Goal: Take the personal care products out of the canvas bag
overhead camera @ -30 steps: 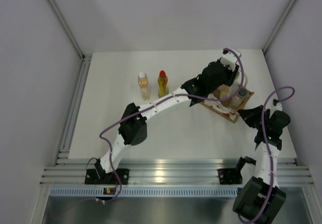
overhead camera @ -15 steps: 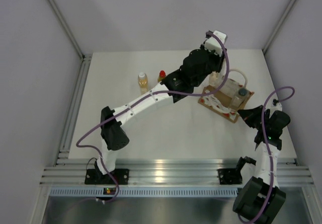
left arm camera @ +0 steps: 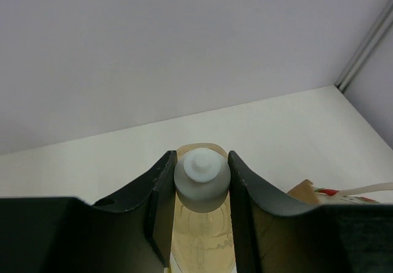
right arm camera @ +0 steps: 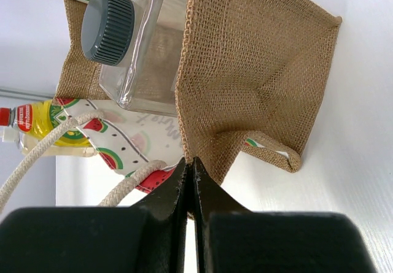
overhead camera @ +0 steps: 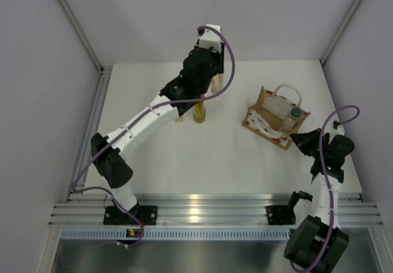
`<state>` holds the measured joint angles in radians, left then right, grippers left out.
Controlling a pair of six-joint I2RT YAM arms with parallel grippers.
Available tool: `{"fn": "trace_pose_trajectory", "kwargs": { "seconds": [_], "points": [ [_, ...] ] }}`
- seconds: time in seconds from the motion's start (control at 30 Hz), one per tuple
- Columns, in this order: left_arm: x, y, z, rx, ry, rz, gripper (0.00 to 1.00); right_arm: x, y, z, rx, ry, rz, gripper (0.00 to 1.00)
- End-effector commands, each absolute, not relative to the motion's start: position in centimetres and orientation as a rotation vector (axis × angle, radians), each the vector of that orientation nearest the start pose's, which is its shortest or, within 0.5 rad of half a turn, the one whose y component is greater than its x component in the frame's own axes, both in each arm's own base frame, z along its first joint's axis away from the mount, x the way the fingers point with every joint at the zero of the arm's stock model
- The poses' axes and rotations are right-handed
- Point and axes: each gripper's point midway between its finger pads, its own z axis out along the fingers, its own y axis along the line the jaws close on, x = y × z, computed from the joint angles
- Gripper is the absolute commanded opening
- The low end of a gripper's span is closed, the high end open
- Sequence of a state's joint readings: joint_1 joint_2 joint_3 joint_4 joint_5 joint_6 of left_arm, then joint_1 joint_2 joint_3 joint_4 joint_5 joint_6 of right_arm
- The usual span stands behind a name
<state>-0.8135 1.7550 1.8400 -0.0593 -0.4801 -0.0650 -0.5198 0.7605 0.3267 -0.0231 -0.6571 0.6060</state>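
Left wrist view: left gripper (left arm camera: pixel 201 162) clamped a white-capped amber bottle (left arm camera: pixel 202 233); right wrist view: right gripper (right arm camera: pixel 190 161) pinched the canvas bag (right arm camera: pixel 258 70) at its edge.

We note the canvas bag (right arm camera: pixel 258 70), at three o'clock on the white table (overhead camera: pixel 215 162): tan-brown weave, white panel with red-and-green watermelon prints. Clear bottle (right arm camera: pixel 144 58), dark grey ribbed cap. Amber bottle (left arm camera: pixel 202 242), white cap. Yellow bottle (overhead camera: pixel 199 113).

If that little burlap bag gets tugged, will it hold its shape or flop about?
Probably floppy: the canvas bag creases where the right end effector seems to pinch its edge. Likely light enough to drag across the table, with only the clear bottle seen inside.
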Motion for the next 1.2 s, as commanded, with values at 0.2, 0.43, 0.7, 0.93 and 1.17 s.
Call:
{"fn": "trace_pose_trajectory", "kwargs": {
  "seconds": [0.2,0.43,0.7,0.93,1.17],
  "points": [
    [45.0,-31.7,42.4,0.052,1.449,-0.465,0.00,26.8,-0.8,12.2,0.690,1.894,0.708,0.00],
    [46.0,-33.4,38.2,0.068,1.494,-0.483,0.00,26.8,-0.8,12.0,0.693,1.896,0.709,0.00],
    [46.1,-35.4,33.3,0.100,1.531,-0.481,0.00,26.8,-0.8,12.0,0.692,1.896,0.711,0.00],
    [45.6,-38.0,28.8,0.162,1.566,-0.475,0.00,26.7,-0.7,12.1,0.687,1.896,0.712,0.00],
    [44.9,-38.6,26.8,0.158,1.538,-0.539,0.00,26.7,-0.7,12.1,0.684,1.896,0.717,0.00]
  ]
}}
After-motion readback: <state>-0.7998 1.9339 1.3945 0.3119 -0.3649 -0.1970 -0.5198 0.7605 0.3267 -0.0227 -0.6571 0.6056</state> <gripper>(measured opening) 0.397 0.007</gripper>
